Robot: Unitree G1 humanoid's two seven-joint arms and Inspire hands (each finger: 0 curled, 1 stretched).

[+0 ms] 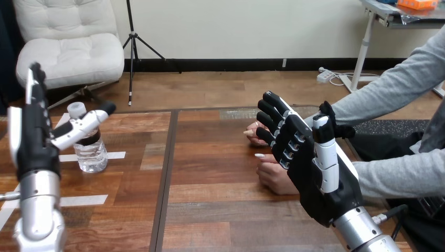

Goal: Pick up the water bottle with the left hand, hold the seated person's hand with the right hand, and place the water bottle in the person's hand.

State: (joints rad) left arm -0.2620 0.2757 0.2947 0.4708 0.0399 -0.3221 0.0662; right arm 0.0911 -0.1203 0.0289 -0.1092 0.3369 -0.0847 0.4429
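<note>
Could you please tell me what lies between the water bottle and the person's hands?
In the head view, only bare table, crossed by a dark seam, with a white tape strip beside the water bottle.

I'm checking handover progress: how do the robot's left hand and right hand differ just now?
The left hand stands upright by the water bottle, thumb reaching across its front; the right hand is by the person's hands, covering part of them. The left hand shows edge-on; the right hand shows broad, fingers spread. Both are open, gripping nothing.
</note>
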